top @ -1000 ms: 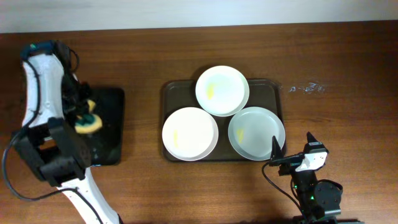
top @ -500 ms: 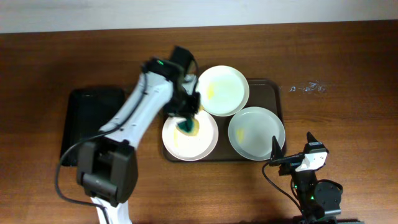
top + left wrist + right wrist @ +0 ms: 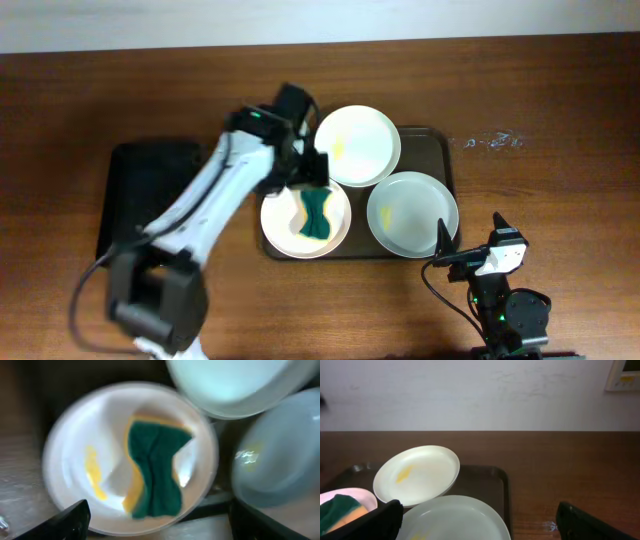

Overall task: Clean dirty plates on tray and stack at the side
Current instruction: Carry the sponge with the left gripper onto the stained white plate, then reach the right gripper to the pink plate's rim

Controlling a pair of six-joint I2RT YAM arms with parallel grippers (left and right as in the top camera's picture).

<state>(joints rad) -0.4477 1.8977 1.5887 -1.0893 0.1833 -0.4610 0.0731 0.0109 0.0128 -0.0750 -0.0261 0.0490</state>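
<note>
Three white plates sit on the brown tray [image 3: 432,146]. The front-left plate [image 3: 283,222] carries a green and yellow sponge [image 3: 316,213] that lies flat and loose beside a yellow smear [image 3: 93,473]. My left gripper [image 3: 309,176] hovers just above this plate, open, its fingers wide on either side of the sponge [image 3: 155,477]. The back plate [image 3: 358,146] has a yellow smear and overlaps the other two. The front-right plate [image 3: 412,215] lies right in front of my right gripper [image 3: 470,234], which is open and holds nothing near the table's front edge.
A smaller black tray [image 3: 130,190] lies at the left, partly under my left arm. Faint white marks [image 3: 495,140] show on the wood right of the brown tray. In the right wrist view a pale wall stands behind the table.
My left arm carried the sponge from the black tray to the front-left plate, then opened and let it go; the sponge now lies spread on the plate. The right arm has not moved.
</note>
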